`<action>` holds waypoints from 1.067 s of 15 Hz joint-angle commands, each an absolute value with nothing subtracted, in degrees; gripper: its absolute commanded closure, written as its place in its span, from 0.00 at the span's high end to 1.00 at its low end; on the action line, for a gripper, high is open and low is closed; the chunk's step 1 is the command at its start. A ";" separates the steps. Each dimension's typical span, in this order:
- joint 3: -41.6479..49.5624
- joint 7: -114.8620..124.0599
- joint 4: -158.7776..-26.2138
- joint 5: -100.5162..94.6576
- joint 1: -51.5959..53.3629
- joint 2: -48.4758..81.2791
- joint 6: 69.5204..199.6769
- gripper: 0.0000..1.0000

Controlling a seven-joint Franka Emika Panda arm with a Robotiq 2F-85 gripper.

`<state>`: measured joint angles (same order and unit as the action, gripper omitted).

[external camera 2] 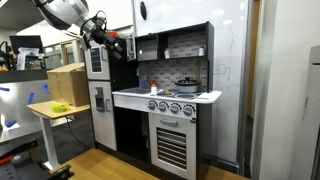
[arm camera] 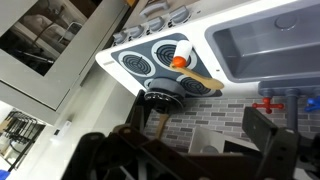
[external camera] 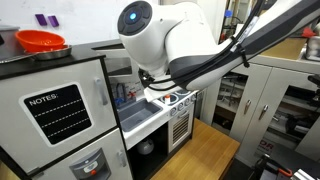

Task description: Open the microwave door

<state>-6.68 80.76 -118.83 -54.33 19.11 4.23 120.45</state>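
The toy kitchen shows in both exterior views. The microwave door (external camera 2: 147, 47), silver-grey framed, sits above the counter, to the right of the white fridge column. My gripper (external camera 2: 118, 42) hangs high up just left of it. I cannot tell whether it touches the door. In the upside-down wrist view the two dark fingers of my gripper (arm camera: 205, 140) stand wide apart and open. A pale grey panel (arm camera: 205, 146) lies between them, and I cannot tell what it is. In an exterior view the arm (external camera: 190, 50) hides part of the microwave.
The large white door with the NOTES chalkboard (external camera: 58, 110) is close by, with a red bowl (external camera: 40, 42) on top. Below are the sink (arm camera: 265, 45), the stove (arm camera: 150, 58) with a pot (arm camera: 165, 98), and the small oven door (external camera 2: 170, 135). A cardboard box (external camera 2: 66, 85) stands on a side table.
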 commanded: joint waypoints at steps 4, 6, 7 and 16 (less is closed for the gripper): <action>-8.86 80.73 -118.71 -54.34 16.94 4.00 120.21 1.00; -8.87 80.73 -118.71 -54.34 16.93 4.00 120.22 1.00; -8.88 80.73 -118.71 -54.34 16.94 4.00 120.22 1.00; -8.47 77.27 -121.90 -33.80 14.40 -10.95 121.95 1.00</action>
